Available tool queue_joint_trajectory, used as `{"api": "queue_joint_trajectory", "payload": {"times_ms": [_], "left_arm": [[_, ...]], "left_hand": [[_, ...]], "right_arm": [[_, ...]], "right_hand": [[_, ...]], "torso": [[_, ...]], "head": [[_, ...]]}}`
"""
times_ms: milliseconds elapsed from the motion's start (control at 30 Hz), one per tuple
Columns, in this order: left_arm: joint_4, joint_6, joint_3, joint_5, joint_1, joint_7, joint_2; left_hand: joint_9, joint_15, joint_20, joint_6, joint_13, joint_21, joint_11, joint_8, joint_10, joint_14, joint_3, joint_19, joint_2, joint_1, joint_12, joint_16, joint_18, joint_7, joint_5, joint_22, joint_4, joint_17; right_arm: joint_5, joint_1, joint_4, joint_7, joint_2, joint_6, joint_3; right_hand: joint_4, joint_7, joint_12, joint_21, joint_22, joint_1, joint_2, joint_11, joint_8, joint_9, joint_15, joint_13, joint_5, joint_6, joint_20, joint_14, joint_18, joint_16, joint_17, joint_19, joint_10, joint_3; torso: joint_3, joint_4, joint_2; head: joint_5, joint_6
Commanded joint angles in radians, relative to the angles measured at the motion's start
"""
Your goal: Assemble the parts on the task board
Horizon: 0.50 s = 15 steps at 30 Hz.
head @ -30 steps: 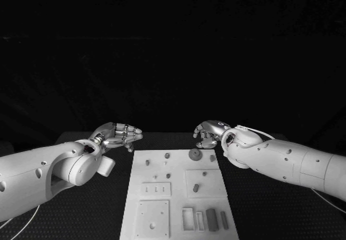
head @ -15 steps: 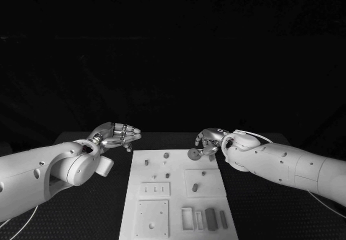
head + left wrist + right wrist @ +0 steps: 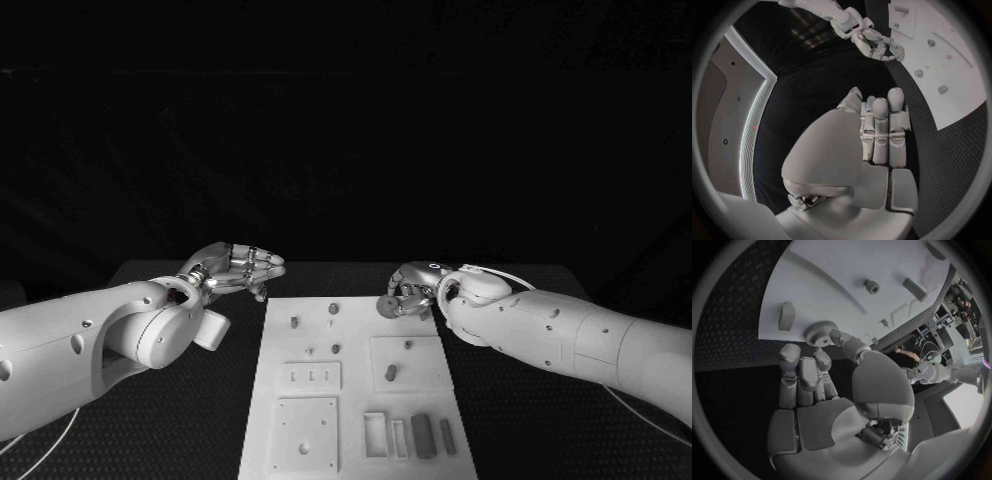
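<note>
right hand (image 3: 414,290) is open around a small toothed gear (image 3: 389,307) at the far right corner of the task board (image 3: 283,375). left hand (image 3: 231,270) hovers over the worktop (image 3: 173,420) just beside the board's far left corner, fingers curled in, holding nothing

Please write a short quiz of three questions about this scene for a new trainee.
1. True or false: the right hand touches the gear.
2. Where is the left hand? A) over the board B) beside the board's far left corner C) on the board's near edge
3. Fill in: the left hand holds ____.

Key: 1 true, its fingertips are at the gear in the right wrist view. 2 B. 3 nothing.
</note>
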Motion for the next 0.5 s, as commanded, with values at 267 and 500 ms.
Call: {"api": "queue_joint_trajectory", "payload": {"times_ms": [267,500], "left_arm": [[0.009,0.019,0.0,0.006,0.001,0.011,-0.003],[0.013,0.02,0.0,0.006,0.001,0.01,-0.004]], "left_hand": [[0.001,-0.003,-0.001,-0.002,0.002,-0.006,0.0,-0.006,0.002,0.004,0.005,0.005,0.001,-0.013,-0.004,0.004,0.075,0.007,-0.005,0.002,0.0,-0.001],[0.001,-0.003,-0.001,-0.002,0.002,-0.006,0.0,-0.007,0.002,0.004,0.005,0.005,0.001,-0.013,-0.004,0.005,0.074,0.007,-0.005,0.002,0.0,-0.002]], "right_arm": [[-0.032,-0.003,-0.019,0.007,0.013,-0.021,-0.001],[-0.036,-0.004,-0.032,0.006,0.021,-0.022,-0.002]], "right_hand": [[0.011,0.004,0.006,0.008,0.02,-0.014,0.002,0.005,-0.006,-0.003,0.003,0.022,-0.001,-0.012,-0.006,0.007,0.085,0.008,0.001,-0.002,-0.005,-0.004],[0.014,0.006,0.004,0.009,0.02,-0.015,0.002,0.007,-0.007,-0.004,0.005,0.019,-0.001,-0.015,-0.006,0.006,0.085,0.007,0.0,-0.003,-0.01,-0.004]], "torso": [[-0.0004,-0.0014,-0.001],[-0.0005,-0.0002,-0.001]], "head": [[0.004,-0.008],[0.004,-0.014]]}}
